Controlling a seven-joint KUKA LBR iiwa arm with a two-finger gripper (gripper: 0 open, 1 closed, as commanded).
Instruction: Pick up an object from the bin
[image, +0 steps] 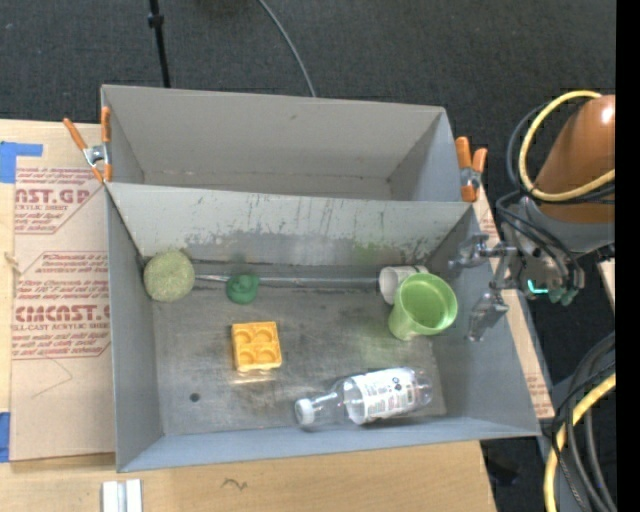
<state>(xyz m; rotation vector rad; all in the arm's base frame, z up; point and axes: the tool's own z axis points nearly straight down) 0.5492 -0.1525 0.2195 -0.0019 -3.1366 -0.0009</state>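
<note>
My gripper (474, 292) hangs over the bin's right wall, its two fingers spread apart, open, with nothing between them. Just to its left a light green cup (424, 305) lies tilted against the right side of the floor, its mouth facing up. A small white cylinder (393, 281) rests right behind the cup. Towards the front, a clear plastic bottle (366, 397) with a white label lies on its side.
A yellow studded block (256, 346) lies on the middle-left floor. A small dark green knob-like piece (242, 289) and a fuzzy olive ball (168, 276) sit along the back wall at the left. The arm and its cables stand outside the bin at the right.
</note>
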